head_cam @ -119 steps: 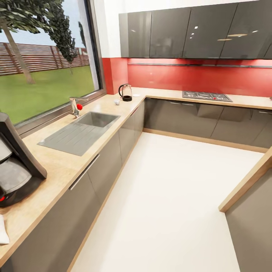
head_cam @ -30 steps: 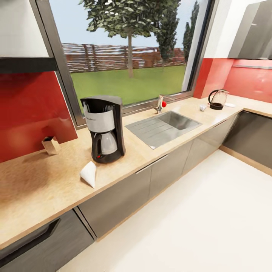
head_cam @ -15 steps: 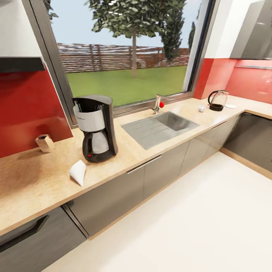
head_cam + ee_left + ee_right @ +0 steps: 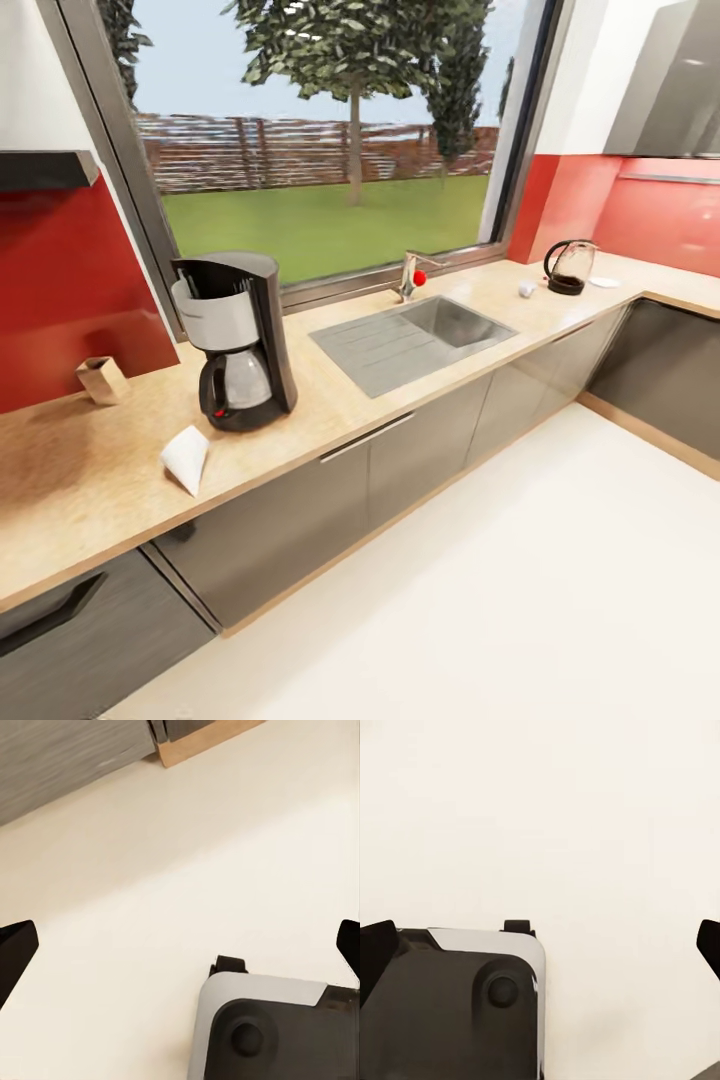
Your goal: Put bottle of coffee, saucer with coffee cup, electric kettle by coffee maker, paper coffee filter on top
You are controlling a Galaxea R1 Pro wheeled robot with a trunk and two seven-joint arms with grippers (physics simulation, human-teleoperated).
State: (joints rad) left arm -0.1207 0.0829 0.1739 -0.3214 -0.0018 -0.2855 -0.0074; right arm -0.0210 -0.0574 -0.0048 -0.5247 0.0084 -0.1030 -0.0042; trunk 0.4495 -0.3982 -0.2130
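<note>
The black and silver coffee maker point(image 4: 236, 340) stands on the beige kitchen countertop point(image 4: 330, 395), left of the sink. A white paper coffee filter point(image 4: 186, 458) lies on the counter just in front of it, near the edge. Far along the counter at the right corner stand the glass electric kettle point(image 4: 569, 267), the tiny white coffee cup point(image 4: 526, 289) and the white saucer point(image 4: 604, 282). The bottle of coffee is out of view. My left gripper point(image 4: 180, 949) and right gripper point(image 4: 540, 945) hang over the pale floor, both open and holding nothing.
A steel sink point(image 4: 415, 335) with a faucet point(image 4: 410, 276) is set in the counter under the window. A small wooden block point(image 4: 100, 380) stands by the red wall. A dark shelf edge point(image 4: 45, 167) juts out at upper left. My base point(image 4: 270, 1027) shows below the grippers.
The head view swung from the kitchen corner to face the coffee maker, then kept shifting so the counter's things slid slightly left in the picture. Nothing on the counter moved.
</note>
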